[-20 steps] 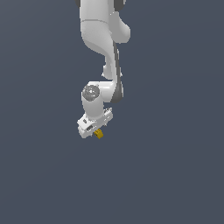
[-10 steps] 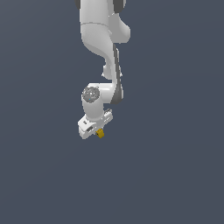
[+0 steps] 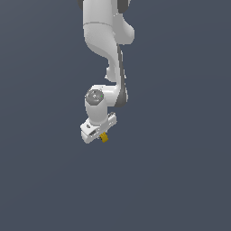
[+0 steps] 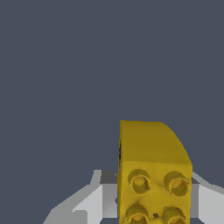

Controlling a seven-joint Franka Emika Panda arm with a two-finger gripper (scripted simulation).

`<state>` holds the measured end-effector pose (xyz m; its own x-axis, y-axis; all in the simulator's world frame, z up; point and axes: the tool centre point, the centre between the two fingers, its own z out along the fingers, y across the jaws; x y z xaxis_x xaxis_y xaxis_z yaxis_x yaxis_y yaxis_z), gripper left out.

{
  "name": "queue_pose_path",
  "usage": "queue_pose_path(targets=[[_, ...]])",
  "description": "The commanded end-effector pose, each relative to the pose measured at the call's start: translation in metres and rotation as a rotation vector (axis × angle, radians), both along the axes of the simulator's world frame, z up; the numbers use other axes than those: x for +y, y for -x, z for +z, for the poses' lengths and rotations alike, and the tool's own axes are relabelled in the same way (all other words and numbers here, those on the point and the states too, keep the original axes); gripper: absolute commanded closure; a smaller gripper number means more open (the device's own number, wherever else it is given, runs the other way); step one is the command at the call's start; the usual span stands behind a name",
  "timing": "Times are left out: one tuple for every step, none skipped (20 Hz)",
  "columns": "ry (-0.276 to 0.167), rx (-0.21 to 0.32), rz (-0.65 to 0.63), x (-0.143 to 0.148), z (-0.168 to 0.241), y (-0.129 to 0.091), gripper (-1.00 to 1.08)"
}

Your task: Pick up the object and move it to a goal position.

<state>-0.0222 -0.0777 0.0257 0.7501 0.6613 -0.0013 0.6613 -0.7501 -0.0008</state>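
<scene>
Gripper (image 3: 102, 135) clamps object (image 3: 104, 138) | wrist view: four round studs

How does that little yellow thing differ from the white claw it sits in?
The yellow block is mustard-coloured; the gripper is white and grey. The block is far smaller than the gripper in the exterior view. The block shows round studs on one face; the fingers are plain and flat. Both hang together at the arm's end.

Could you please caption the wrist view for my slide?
White gripper holding a mustard-yellow studded block against a plain grey backdrop.
</scene>
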Motion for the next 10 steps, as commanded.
queue_pose_path(targets=[[0.0, -0.001, 0.001, 0.005, 0.007, -0.004, 1.08], [0.0, -0.001, 0.001, 0.008, 0.01, -0.006, 1.08], [0.0, -0.001, 0.001, 0.011, 0.014, -0.008, 1.08], [0.0, -0.001, 0.001, 0.014, 0.019, -0.01, 1.08], [0.0, -0.001, 0.001, 0.018, 0.024, -0.013, 1.08], [0.0, -0.001, 0.001, 0.022, 0.03, -0.016, 1.08], [0.0, -0.001, 0.001, 0.026, 0.036, -0.019, 1.08], [0.0, -0.001, 0.001, 0.031, 0.042, -0.023, 1.08], [0.0, -0.001, 0.001, 0.037, 0.049, -0.027, 1.08], [0.0, -0.001, 0.001, 0.042, 0.057, -0.031, 1.08]])
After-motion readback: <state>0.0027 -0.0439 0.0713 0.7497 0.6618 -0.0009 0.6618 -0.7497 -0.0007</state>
